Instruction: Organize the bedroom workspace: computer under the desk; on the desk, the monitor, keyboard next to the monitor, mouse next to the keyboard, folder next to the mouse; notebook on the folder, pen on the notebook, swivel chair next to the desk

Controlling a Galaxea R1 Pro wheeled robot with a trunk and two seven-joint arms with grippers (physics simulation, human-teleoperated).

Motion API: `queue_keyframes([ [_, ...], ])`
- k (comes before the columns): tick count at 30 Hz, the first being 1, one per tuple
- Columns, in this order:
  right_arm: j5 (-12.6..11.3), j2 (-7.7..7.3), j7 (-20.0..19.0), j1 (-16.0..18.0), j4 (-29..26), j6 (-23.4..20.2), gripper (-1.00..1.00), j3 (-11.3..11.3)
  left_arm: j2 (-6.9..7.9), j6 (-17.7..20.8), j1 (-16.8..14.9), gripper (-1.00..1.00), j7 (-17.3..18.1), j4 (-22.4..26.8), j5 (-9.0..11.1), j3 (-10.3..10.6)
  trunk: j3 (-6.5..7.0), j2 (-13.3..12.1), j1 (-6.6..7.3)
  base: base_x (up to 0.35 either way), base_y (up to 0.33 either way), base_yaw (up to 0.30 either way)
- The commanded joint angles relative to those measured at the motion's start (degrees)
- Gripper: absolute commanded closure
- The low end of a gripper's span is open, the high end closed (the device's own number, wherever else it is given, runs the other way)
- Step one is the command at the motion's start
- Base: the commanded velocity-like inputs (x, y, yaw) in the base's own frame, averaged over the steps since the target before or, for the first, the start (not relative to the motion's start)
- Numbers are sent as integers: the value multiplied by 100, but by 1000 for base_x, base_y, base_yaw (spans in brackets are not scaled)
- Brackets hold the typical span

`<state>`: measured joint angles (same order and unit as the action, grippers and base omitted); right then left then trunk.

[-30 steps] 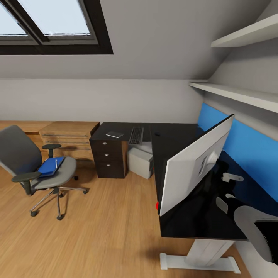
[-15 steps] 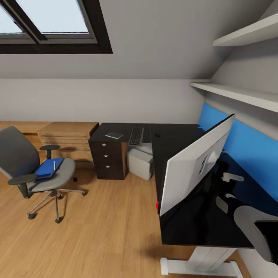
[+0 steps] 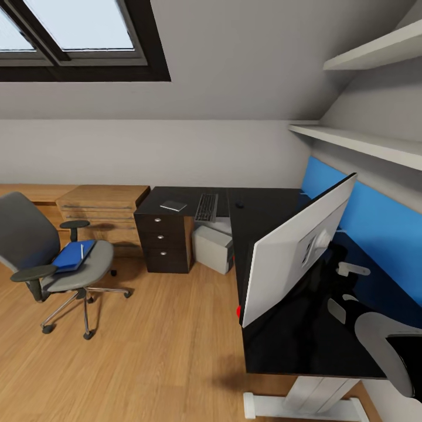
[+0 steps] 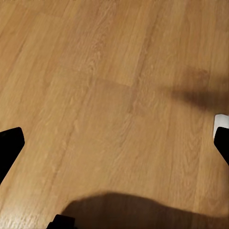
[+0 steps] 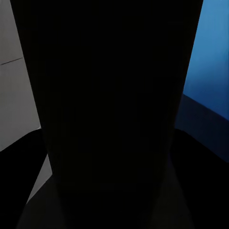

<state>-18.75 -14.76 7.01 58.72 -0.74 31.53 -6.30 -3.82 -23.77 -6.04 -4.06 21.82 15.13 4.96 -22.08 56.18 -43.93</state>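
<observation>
- Monitor (image 3: 299, 249) is held in the right gripper over the near wing of the black L-shaped desk (image 3: 264, 217), pale back showing, its long axis running away along the blue wall panel (image 3: 375, 228).
- Keyboard (image 3: 206, 206), notebook (image 3: 173, 205) and mouse (image 3: 238, 204) lie on the far wing; the keyboard's length points toward the wall.
- Computer (image 3: 212, 247) sits under the desk, beside the drawers (image 3: 162, 243).
- Folder (image 3: 73, 255) with the pen (image 3: 82, 250) on it lies on the swivel chair (image 3: 55, 258), well apart from the desk.
- Left gripper (image 4: 114, 143) hangs over bare wooden floor (image 4: 109, 95), fingers spread wide, holding nothing.
- Right gripper: it holds the monitor; something black blocks the right wrist view.
</observation>
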Motion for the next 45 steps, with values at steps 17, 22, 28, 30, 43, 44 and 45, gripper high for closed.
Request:
queue_keyframes([
  [17,-88,-1,28,-1,22,-50,100,-218,4,-22,-4,-100,-43,-2,33,49,-8,3,-8,0,0,0],
  [22,-92,-1,28,-1,22,-50,100,-216,4,-23,-4,-100,-43,-2,33,49,-8,3,-8,0,0,0],
  [28,-93,-1,28,-1,22,-51,100,-214,4,-28,-6,-100,-43,-2,33,49,-8,3,-8,0,-76,0],
  [30,-94,-1,28,-1,22,-51,100,-214,4,-30,-6,-100,-43,-2,33,49,-8,3,-8,0,-208,0],
  [43,-94,1,28,-1,22,-46,100,-220,4,-30,-5,-100,-43,-2,33,49,-8,3,-8,9,-43,0],
  [44,-94,0,28,-1,22,-46,100,-219,4,-30,-6,-100,-43,-2,33,49,-8,3,-8,72,-79,0],
  [45,-94,0,28,-1,22,-45,100,-218,4,-31,-7,-100,-43,-2,33,49,-8,3,-8,82,-96,0],
])
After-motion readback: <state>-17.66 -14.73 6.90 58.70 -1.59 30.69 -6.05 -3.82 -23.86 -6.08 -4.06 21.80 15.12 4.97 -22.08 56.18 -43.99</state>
